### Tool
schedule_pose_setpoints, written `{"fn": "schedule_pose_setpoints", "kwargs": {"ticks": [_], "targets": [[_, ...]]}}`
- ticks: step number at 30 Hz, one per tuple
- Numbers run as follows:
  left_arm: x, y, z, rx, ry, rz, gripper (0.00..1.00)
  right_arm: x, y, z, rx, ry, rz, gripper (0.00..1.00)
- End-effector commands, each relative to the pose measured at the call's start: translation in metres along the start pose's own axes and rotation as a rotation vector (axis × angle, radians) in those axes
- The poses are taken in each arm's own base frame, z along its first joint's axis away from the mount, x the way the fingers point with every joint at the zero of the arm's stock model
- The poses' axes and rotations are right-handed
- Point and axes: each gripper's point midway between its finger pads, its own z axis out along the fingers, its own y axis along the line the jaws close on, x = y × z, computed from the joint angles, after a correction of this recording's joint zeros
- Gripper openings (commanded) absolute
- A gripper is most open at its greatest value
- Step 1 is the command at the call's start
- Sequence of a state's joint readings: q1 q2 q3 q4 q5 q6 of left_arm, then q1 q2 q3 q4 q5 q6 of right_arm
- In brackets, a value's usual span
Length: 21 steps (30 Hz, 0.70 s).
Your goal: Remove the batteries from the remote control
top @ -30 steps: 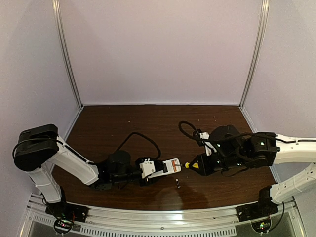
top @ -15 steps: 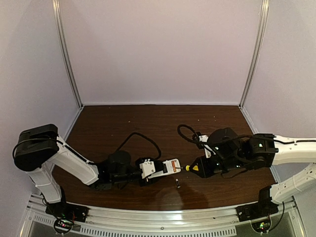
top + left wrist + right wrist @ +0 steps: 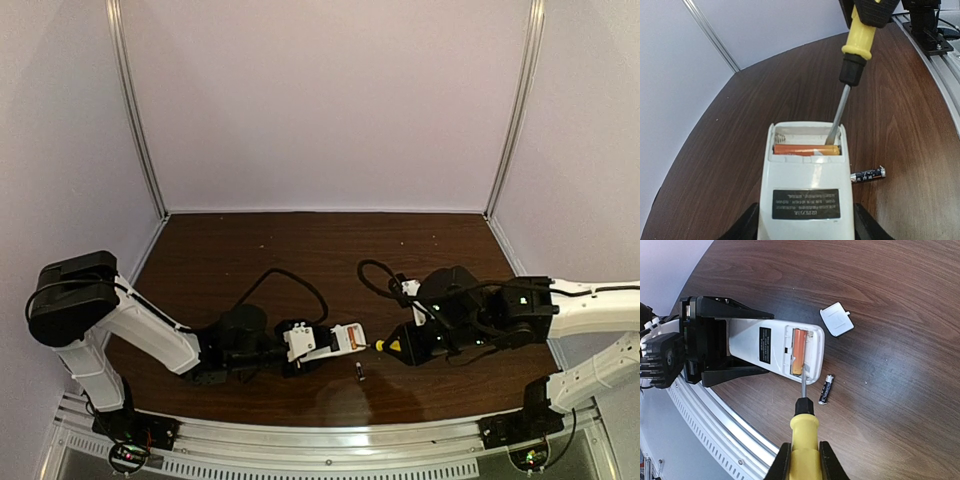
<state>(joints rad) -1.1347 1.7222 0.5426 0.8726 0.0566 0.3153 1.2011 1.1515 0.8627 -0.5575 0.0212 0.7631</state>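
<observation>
Bay end of the remote control (image 3: 807,185) is taken: the screwdriver (image 3: 852,55) shaft runs into it, tip by the orange battery (image 3: 805,149), right tool (image 3: 805,462) gripping the handle behind. Left tool (image 3: 807,222) clamps both long sides at the other end. Dark battery (image 3: 867,174) lies just beside the remote toward the rail, cover piece (image 3: 836,319) near its far side. You get open worktop (image 3: 250,240) at the back.

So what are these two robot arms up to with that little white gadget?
The left fingers hold a small white rectangular remote control, back up, battery compartment open. The right fingers grip a yellow-handled screwdriver, its tip at one end of the orange battery seated inside. A dark battery with a pale end lies on the brown wooden table beside the remote, the small white flat cover nearby.
</observation>
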Motion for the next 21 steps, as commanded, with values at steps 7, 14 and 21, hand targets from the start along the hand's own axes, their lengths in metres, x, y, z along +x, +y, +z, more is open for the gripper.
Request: {"fn": "schedule_pose_setpoints", "kwargs": {"ticks": [7, 14, 21], "targets": [[-0.023, 0.007, 0.003, -0.007, -0.081, 0.009, 0.0, 0.0, 0.005, -0.001, -0.04, -0.02, -0.001, 0.0], [-0.022, 0.007, 0.003, -0.011, -0.08, 0.008, 0.0, -0.007, 0.004, -0.006, -0.051, -0.068, 0.032, 0.0], [-0.023, 0.008, 0.003, -0.011, -0.082, 0.008, 0.0, -0.001, 0.009, 0.008, -0.06, -0.031, 0.024, 0.0]]}}
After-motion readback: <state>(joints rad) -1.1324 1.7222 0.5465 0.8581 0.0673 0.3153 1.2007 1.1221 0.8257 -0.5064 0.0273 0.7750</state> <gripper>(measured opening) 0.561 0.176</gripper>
